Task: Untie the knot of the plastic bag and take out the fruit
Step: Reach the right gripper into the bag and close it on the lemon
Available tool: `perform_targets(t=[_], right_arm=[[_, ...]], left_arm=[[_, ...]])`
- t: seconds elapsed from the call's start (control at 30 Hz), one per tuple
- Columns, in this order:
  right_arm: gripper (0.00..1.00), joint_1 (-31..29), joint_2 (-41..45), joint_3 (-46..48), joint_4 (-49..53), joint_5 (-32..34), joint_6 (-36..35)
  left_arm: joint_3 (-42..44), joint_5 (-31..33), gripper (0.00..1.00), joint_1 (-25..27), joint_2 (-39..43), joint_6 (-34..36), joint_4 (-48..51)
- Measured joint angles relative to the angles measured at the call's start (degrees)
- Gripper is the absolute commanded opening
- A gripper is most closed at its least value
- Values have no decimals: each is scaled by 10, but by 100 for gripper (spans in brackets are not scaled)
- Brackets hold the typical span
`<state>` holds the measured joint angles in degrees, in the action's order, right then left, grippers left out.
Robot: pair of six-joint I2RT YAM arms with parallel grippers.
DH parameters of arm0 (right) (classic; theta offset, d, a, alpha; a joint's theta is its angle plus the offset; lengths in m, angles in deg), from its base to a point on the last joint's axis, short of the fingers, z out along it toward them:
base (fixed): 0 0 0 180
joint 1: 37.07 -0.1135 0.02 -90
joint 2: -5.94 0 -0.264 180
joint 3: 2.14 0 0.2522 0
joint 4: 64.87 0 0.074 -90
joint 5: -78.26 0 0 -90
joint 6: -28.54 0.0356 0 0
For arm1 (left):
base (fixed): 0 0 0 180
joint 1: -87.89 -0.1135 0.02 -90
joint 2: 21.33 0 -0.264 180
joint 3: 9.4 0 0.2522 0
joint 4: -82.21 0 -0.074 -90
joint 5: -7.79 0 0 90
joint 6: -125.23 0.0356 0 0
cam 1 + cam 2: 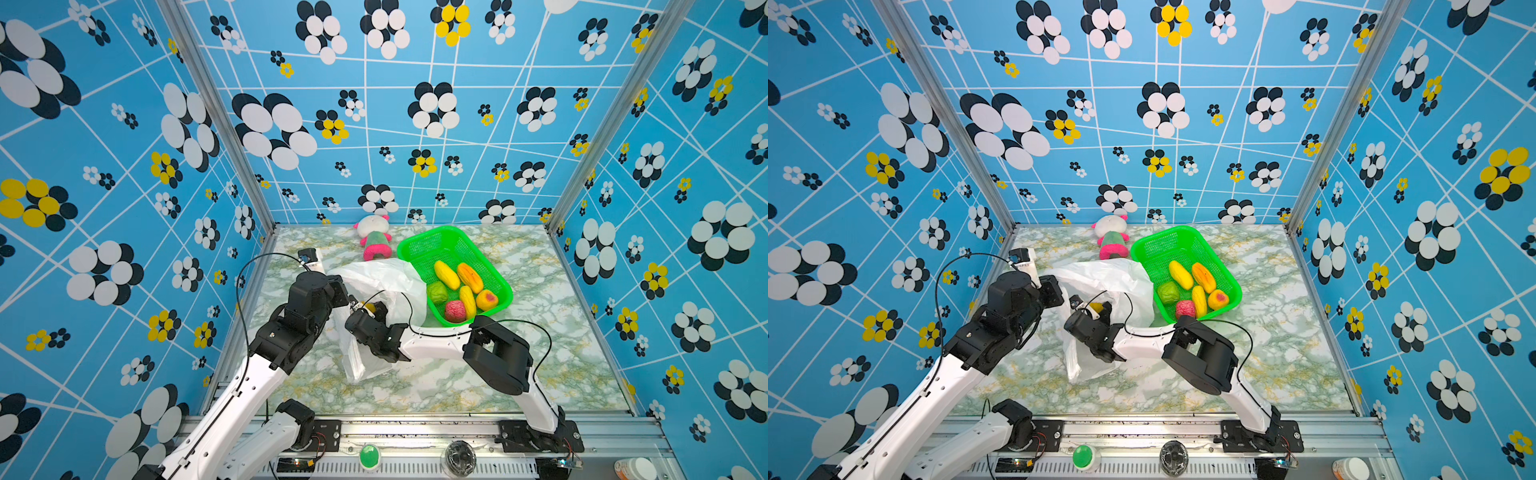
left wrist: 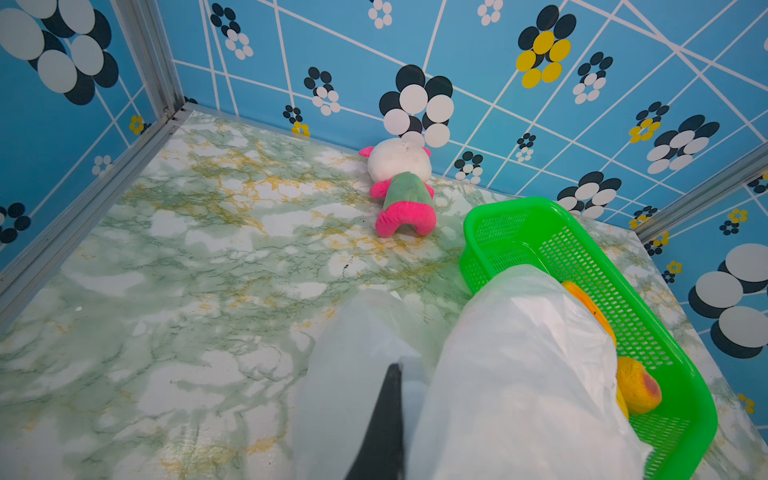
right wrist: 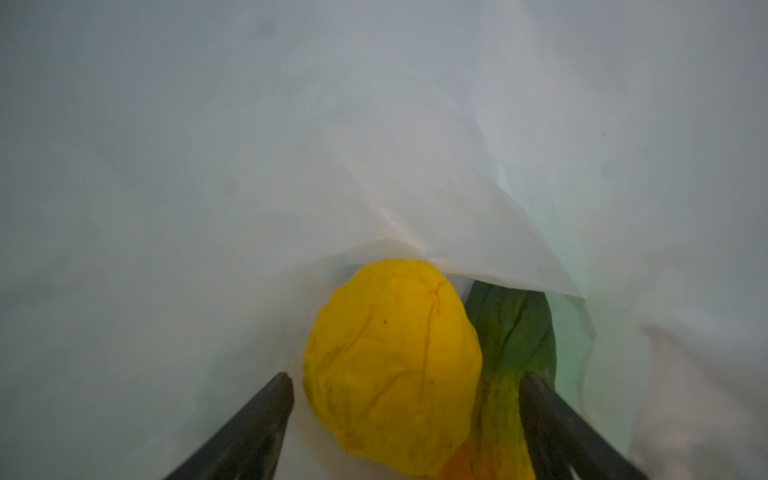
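Observation:
The plastic bag (image 1: 384,276) (image 1: 1108,276) lies left of the basket with its mouth toward the front. No knot shows. My left gripper (image 1: 348,297) (image 2: 397,369) is shut on the plastic bag (image 2: 519,353) at its rim and holds the film up. My right gripper (image 1: 369,311) (image 1: 1096,309) (image 3: 405,376) is inside the bag (image 3: 291,145), open. Between its spread fingers lies a yellow fruit (image 3: 390,353), and a green one (image 3: 513,328) lies against the far finger. Several fruit (image 1: 461,286) (image 1: 1196,286) lie in the basket.
The green mesh basket (image 1: 415,243) (image 1: 1144,245) (image 2: 498,210) stands right of the bag, touching it. A white, pink and green plush doll (image 1: 374,237) (image 2: 403,187) lies by the back wall. The bag's handle strips (image 1: 353,361) trail toward the front. Patterned walls enclose three sides.

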<state>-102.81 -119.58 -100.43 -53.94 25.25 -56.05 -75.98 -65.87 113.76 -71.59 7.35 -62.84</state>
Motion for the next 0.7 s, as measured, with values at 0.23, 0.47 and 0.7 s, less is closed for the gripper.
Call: perform_targets(t=[0.23, 0.47, 0.7], right_arm=[[98, 22, -10, -12, 9, -32, 7], [98, 56, -22, -41, 9, -87, -3], [81, 61, -87, -124, 29, -126, -4]], left_arm=[[0, 0, 7, 0, 0, 0, 0], [0, 0, 7, 0, 0, 0, 0], [0, 0, 7, 0, 0, 0, 0]])
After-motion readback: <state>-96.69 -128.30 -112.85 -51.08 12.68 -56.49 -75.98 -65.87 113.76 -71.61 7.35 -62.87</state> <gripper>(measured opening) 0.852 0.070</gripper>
